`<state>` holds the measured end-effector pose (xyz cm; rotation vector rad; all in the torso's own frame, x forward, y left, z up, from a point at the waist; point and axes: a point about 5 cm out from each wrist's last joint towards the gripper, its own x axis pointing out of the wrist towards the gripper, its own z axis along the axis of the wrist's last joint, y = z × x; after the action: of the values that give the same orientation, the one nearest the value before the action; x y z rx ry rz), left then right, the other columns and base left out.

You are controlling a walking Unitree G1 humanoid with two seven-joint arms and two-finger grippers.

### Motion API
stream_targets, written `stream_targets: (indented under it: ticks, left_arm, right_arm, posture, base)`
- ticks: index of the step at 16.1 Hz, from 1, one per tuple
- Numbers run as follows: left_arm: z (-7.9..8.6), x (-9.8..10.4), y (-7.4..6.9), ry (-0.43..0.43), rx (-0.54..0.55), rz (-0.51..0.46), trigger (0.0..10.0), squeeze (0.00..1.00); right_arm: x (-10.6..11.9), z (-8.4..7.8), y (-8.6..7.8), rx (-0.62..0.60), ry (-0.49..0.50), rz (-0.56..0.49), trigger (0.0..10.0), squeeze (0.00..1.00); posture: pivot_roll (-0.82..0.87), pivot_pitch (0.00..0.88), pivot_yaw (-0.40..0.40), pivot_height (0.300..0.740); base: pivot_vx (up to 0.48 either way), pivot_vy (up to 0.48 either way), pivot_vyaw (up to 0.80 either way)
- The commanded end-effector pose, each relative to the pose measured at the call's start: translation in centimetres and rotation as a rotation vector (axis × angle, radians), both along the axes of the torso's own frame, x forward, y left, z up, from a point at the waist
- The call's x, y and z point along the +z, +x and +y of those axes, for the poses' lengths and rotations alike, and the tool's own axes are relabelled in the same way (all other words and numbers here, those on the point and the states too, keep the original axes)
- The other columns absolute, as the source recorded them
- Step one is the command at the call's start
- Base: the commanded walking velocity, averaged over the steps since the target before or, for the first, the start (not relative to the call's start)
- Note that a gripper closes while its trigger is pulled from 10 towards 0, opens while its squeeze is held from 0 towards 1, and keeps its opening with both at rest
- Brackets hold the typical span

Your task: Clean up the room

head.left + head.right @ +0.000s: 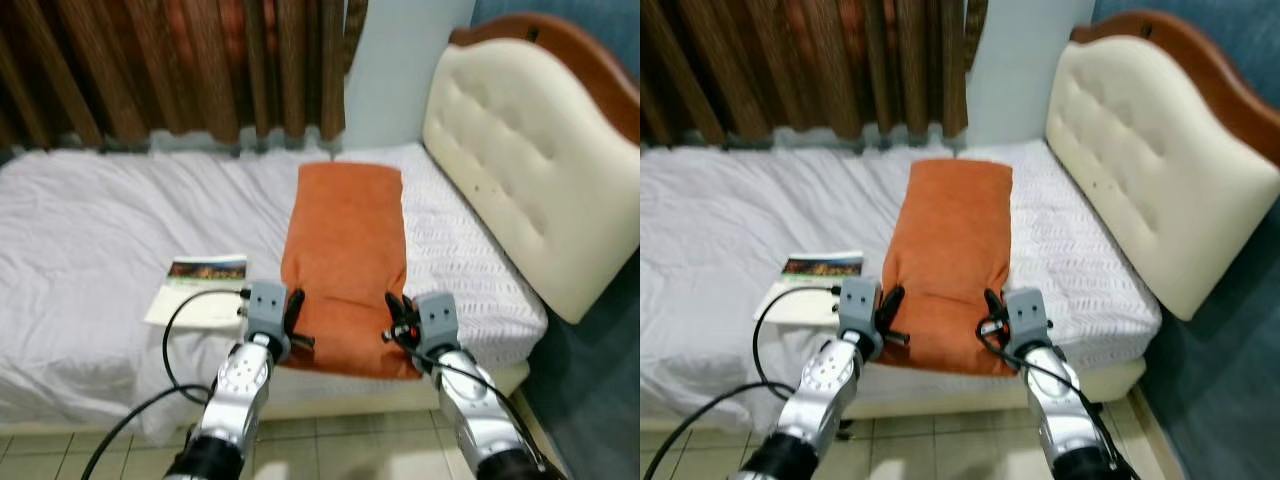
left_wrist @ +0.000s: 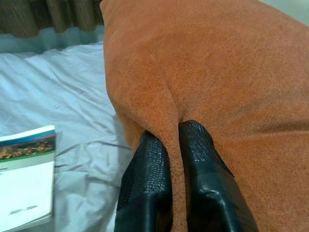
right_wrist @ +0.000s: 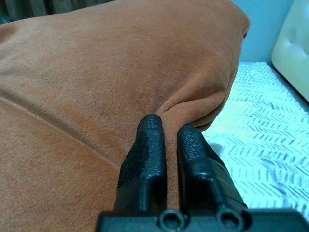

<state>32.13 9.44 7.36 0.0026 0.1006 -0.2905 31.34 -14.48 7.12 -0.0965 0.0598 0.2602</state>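
An orange pillow (image 1: 345,255) is held lengthwise above the bed, its far end toward the curtain. My left gripper (image 1: 295,312) is at the pillow's near left corner, shut on a pinched fold of the orange fabric (image 2: 175,145). My right gripper (image 1: 398,312) is at the near right corner, likewise shut on a fold of the pillow (image 3: 170,121). Both arms reach in from the near edge of the bed.
The bed (image 1: 90,230) has a white sheet; a cream padded headboard (image 1: 530,150) stands at the right. A book (image 1: 200,288) lies on the sheet left of the pillow. Brown curtains (image 1: 170,65) hang behind. Tiled floor (image 1: 330,440) lies below.
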Motion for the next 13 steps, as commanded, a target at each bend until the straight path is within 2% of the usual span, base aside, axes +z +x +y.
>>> stream_targets:
  ticks: [1,13]
  left_arm:
    - [2.35,1.6,1.02,-0.017,0.122,-0.071,10.0,0.0]
    - [2.55,1.44,1.17,-0.018,0.132,-0.059,10.0,0.0]
  right_arm:
    - [0.24,-3.18,-0.12,-0.113,-0.018,-0.018,10.0,0.0]
    - [0.13,-3.15,-0.43,-0.107,-0.007,-0.015,10.0,0.0]
  posture:
    - [-0.01,0.0,-0.003,0.74]
    - [-0.02,0.0,0.001,0.74]
  base:
    - [0.349,-0.326,0.0]
    - [0.356,-0.318,0.0]
